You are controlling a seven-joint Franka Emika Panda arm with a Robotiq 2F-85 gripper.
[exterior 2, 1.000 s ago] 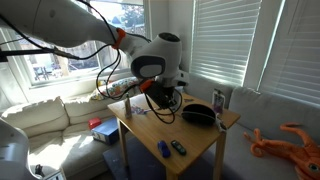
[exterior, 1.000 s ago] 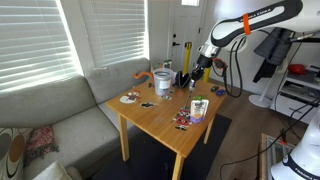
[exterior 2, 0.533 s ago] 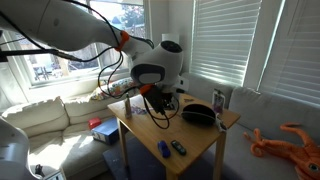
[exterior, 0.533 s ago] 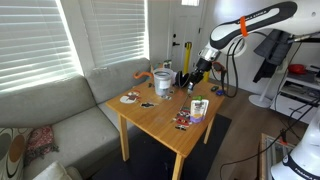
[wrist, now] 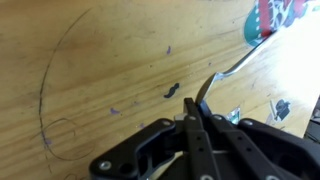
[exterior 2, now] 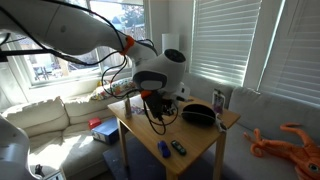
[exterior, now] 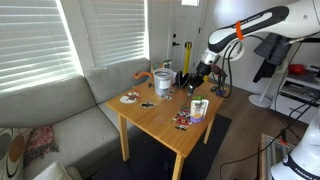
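My gripper is shut, its two black fingers pinched on the end of a thin silver metal piece, likely a utensil handle. The piece slants up and to the right toward a teal and red item at the frame's top edge. Bare wooden tabletop with small dark marks lies below. In both exterior views the gripper hangs low over the far part of the wooden table.
In an exterior view a grey pot, a flat cutout, a food pouch and small items sit on the table, with a sofa beside it. In an exterior view a black case, a can and blue items show.
The arm has shifted slightly and the gripper has come a little lower over the table. The jaws stay shut.
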